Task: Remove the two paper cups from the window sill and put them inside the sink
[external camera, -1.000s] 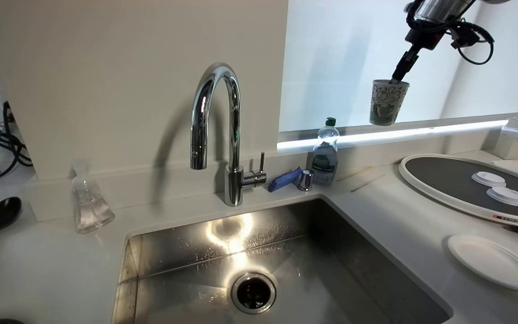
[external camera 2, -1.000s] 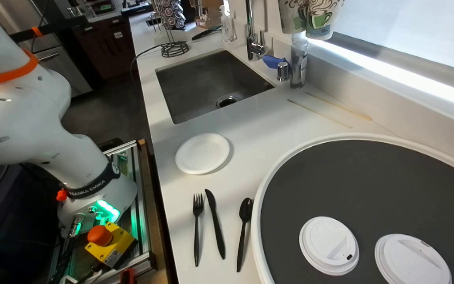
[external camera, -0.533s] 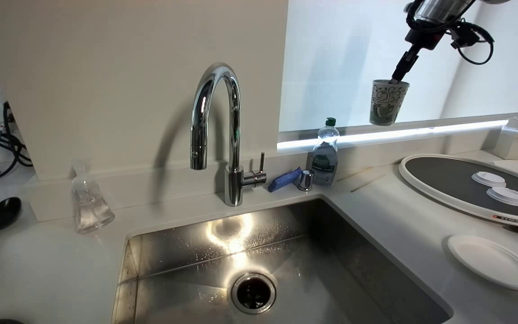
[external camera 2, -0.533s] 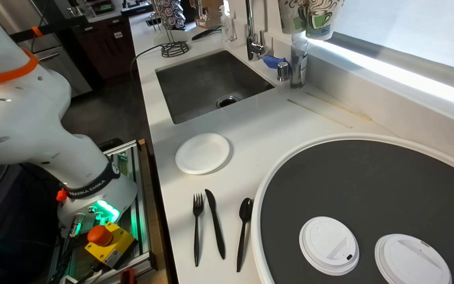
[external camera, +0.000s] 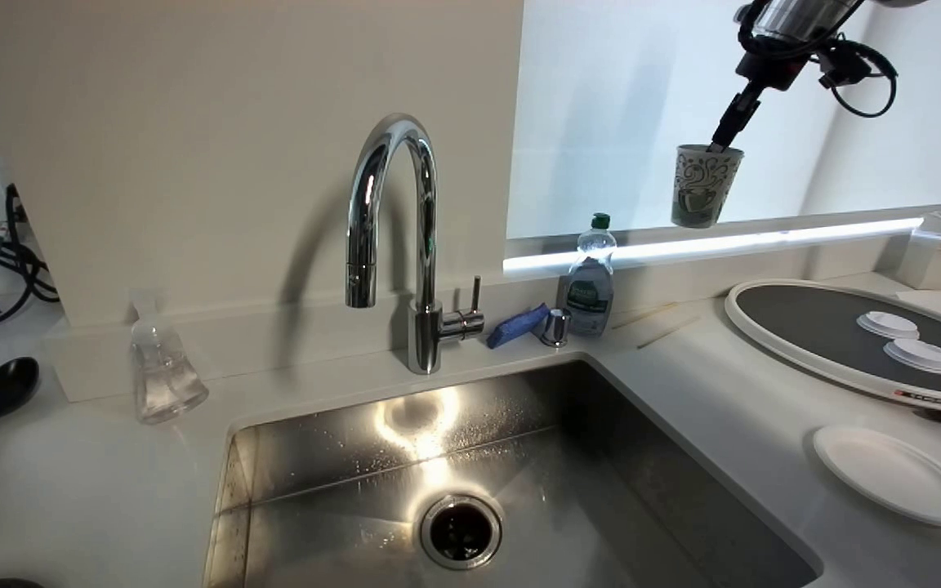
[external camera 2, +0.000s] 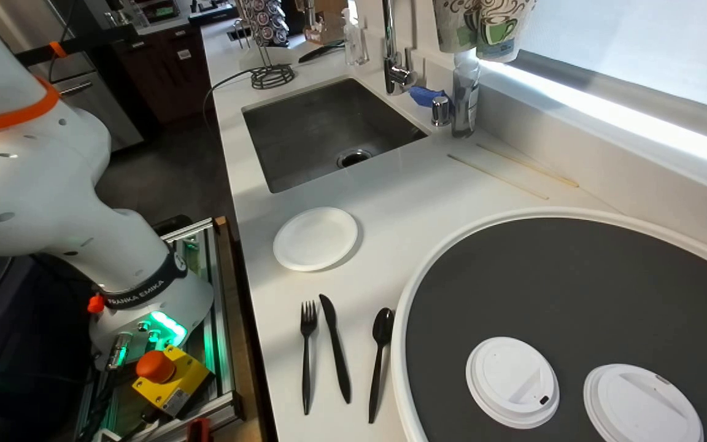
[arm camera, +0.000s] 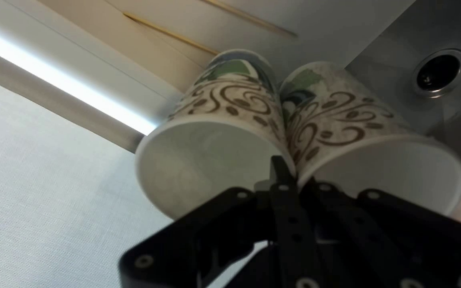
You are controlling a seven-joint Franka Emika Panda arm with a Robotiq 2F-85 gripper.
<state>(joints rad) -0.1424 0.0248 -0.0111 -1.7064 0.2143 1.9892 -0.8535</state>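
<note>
Paper cup A (arm camera: 230,96): brown scrollwork; hung at ten o'clock from the pincer (arm camera: 296,182) in the wrist view. Paper cup B (arm camera: 346,108): matching pattern; hung at two o'clock, touching A. Pincer: pinched the adjoining walls of both cups, one finger inside each mouth. Cups hung mouth-up, slightly tilted, off the window sill (external camera: 764,239). Around the cup visible in an exterior view: sink (external camera: 503,404) lay at seven o'clock; green-capped bottle (external camera: 589,298) stood at eight; tap (external camera: 393,135) near nine; two white lids (external camera: 887,324) lay at four on a round dark board (external camera: 793,314); white plate (external camera: 895,474) at five.
</note>
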